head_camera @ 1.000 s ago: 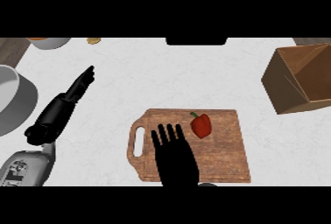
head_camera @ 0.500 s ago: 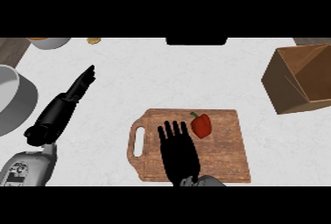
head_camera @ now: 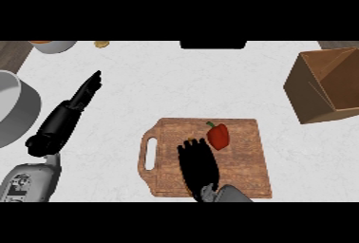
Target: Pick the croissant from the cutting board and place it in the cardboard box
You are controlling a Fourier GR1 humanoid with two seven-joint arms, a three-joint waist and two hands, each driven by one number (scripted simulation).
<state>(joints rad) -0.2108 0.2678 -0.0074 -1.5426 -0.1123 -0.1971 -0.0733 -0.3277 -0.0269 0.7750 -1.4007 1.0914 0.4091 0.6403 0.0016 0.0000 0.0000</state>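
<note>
1. White marbled counter [head_camera: 182,90] fills the view, with a brown wooden cutting board with a handle slot [head_camera: 238,178] as my landmark, lying toward the near edge.
2. On that board's far half sits a small red pepper with a green stalk; the thing to be picked, the croissant, is under my right hand.
3. My right hand [head_camera: 197,161] lies over the board, fingers curling down around the croissant; the fingertips are just beside the red piece, on its left.
4. My left hand [head_camera: 85,91] rests well to the left of the board, fingers straight and pressed together, pointing away from me.
5. An open brown cardboard box [head_camera: 329,85] stands beyond the board's far right corner, well apart from it.
6. A grey round pot [head_camera: 17,114] shows at the far left, past my left arm.
7. Judgement: the reach is done, the grasp under way. To do it well I should stay over the croissant and finish closing on it before lifting, leaving the red pepper where it is.
</note>
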